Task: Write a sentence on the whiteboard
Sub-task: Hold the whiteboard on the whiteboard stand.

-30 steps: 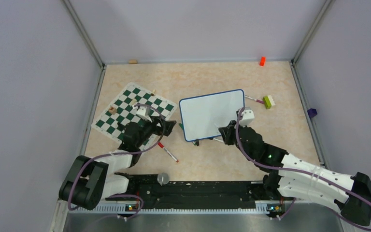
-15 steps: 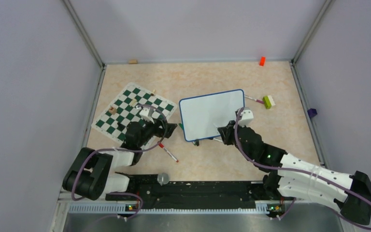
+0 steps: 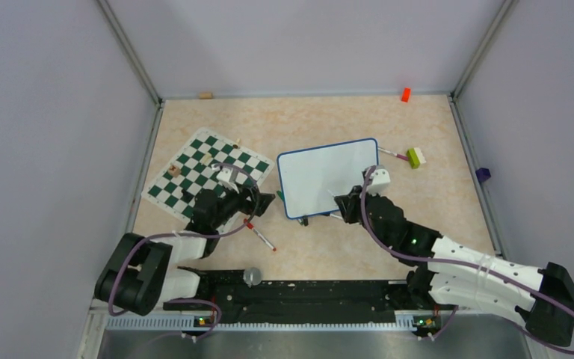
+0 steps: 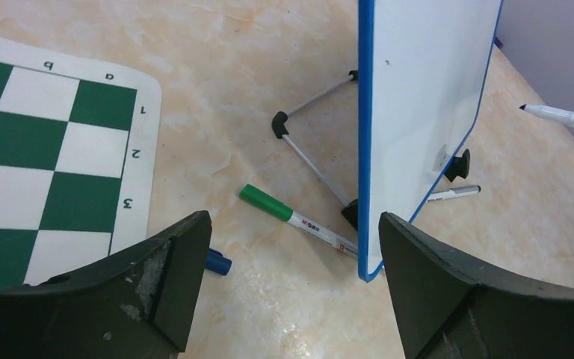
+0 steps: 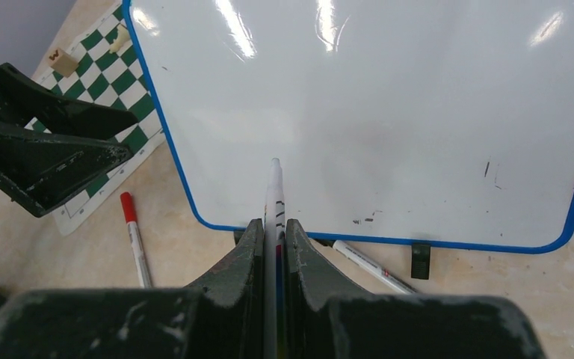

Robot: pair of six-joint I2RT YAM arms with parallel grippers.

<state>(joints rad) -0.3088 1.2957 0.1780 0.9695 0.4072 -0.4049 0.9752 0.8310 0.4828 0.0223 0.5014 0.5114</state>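
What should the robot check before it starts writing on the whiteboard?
1. Does the right gripper grip the marker? ok.
2. Is the marker cap off? ok, the left wrist view shows a bare dark tip.
3. Is the tip touching the whiteboard? not ok, there is a gap.
4. Is there room to write? ok, the whiteboard is nearly blank.
5. Is the whiteboard upright? ok.
6. Does the left gripper steady it? not ok, it is open and holds nothing.
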